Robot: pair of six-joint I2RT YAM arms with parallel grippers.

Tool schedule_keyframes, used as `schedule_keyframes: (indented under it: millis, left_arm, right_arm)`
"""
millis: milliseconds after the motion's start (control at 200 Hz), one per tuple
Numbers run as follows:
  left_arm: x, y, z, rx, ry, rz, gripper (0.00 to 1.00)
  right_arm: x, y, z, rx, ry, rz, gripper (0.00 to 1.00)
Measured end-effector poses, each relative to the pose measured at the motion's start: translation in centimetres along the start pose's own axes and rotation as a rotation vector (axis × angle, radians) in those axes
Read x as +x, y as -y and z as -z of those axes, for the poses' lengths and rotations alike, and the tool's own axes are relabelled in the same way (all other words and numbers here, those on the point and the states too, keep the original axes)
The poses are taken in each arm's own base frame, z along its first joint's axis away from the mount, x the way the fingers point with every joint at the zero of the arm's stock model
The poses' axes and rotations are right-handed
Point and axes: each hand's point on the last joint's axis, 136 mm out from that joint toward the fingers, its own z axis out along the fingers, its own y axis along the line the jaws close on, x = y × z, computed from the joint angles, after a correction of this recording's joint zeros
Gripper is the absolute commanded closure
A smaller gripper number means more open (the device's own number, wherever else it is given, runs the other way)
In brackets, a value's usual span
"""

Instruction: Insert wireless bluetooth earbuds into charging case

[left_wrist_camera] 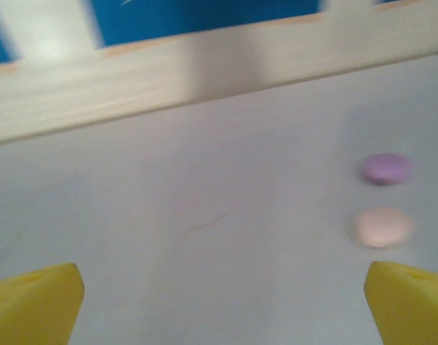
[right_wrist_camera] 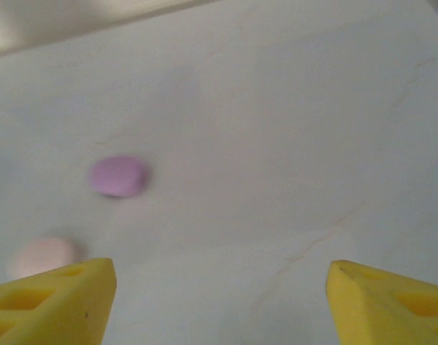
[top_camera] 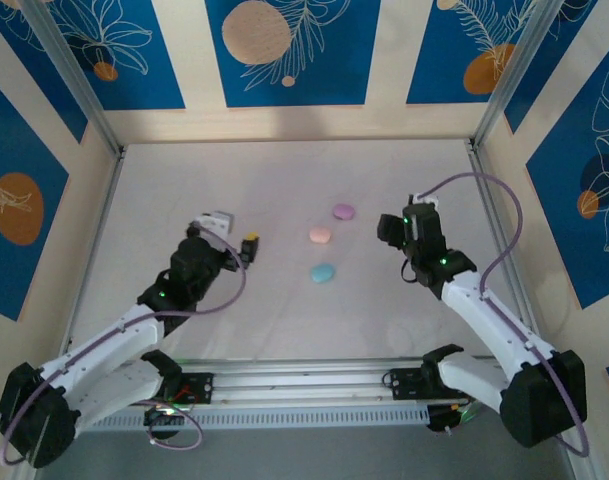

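Note:
Three closed oval charging cases lie mid-table: a purple case (top_camera: 344,211), a pink case (top_camera: 320,234) and a light blue case (top_camera: 323,272). The earbuds are out of view. My left gripper (top_camera: 234,236) hovers left of the cases, open wide, with nothing between its yellow fingers (left_wrist_camera: 35,302). In its wrist view the purple case (left_wrist_camera: 385,168) and pink case (left_wrist_camera: 382,227) sit far right. My right gripper (top_camera: 392,228) is to the right of the cases and open over bare table. In the right wrist view the purple case (right_wrist_camera: 117,175) and pink case (right_wrist_camera: 42,256) lie to the left of its fingers (right_wrist_camera: 57,302).
A white tabletop (top_camera: 284,180) is boxed in by beige walls with blue panels (top_camera: 284,45) and metal corner posts (top_camera: 74,80). A metal rail (top_camera: 304,385) runs along the near edge between the arm bases.

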Motion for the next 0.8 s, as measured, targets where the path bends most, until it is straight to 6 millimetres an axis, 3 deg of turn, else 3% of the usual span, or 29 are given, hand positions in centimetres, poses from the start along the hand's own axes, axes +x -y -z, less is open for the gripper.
schedule_keyframes:
  millis: [140,210,355,505,645,800]
  left_arm:
    - [2.9,-6.4,-0.8,-0.206,-0.081,0.039,0.0]
    - [4.5,-8.4,-1.3,-0.271,-0.126,0.049,0.0]
    - [7.3,-9.9,-2.3,-0.315,-0.22,0.045,0.0]
    - [7.6,-10.1,-3.2,-0.31,-0.214,0.021,0.0]
    - [8.2,-11.0,-3.4,-0.335,-0.184,0.014,0.0]
    - [10.5,-11.5,-3.5,-0.349,-0.177,0.001,0.0]
  right_arm:
    - [5.1,5.2,-4.2,0.09,-0.096,0.06,0.24]
    - [6.4,6.2,-5.3,0.086,-0.118,0.062,0.23]
    - [5.3,4.4,-6.7,-0.044,-0.064,0.075,0.24]
    - [4.6,2.4,-7.8,-0.161,-0.02,0.104,0.25]
    - [3.0,1.0,-7.8,-0.235,0.077,0.15,0.25]
    - [2.5,0.1,-7.7,-0.295,0.175,0.173,0.25]
